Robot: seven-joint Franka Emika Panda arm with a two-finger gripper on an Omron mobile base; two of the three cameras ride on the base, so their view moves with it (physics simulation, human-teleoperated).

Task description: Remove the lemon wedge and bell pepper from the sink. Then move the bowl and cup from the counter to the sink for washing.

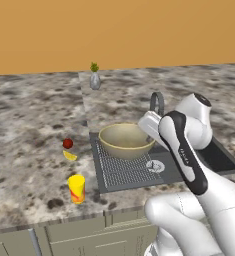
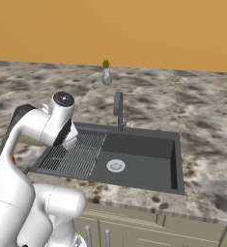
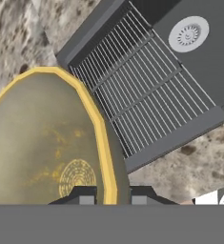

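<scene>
Taking the sink (image 1: 216,157) as the landmark and reading from the left in the left base view: the cup (image 1: 76,188) stands on the counter (image 1: 29,125) well to the sink's left, near the front edge. Behind it the lemon wedge (image 1: 70,156) lies on the counter, with the bell pepper (image 1: 68,144) just behind that, both a little left of the drainboard (image 1: 121,172). The bowl (image 1: 126,140) hangs over the back part of the drainboard, upright, lifted off the ribs. The gripper (image 1: 150,126) meets its right rim.

In the hand view the gripper (image 3: 113,194) is narrowed on the bowl's rim (image 3: 105,157), one finger (image 3: 84,195) inside the rim and the other outside, so the bowl (image 3: 42,143) is pinched and held. Beyond it lie the drainboard's ribs (image 3: 147,90) and the drain (image 3: 188,34) on the basin floor.

Behind the sink stand the faucet (image 2: 118,110) and, farther back, a vase (image 2: 106,75).
</scene>
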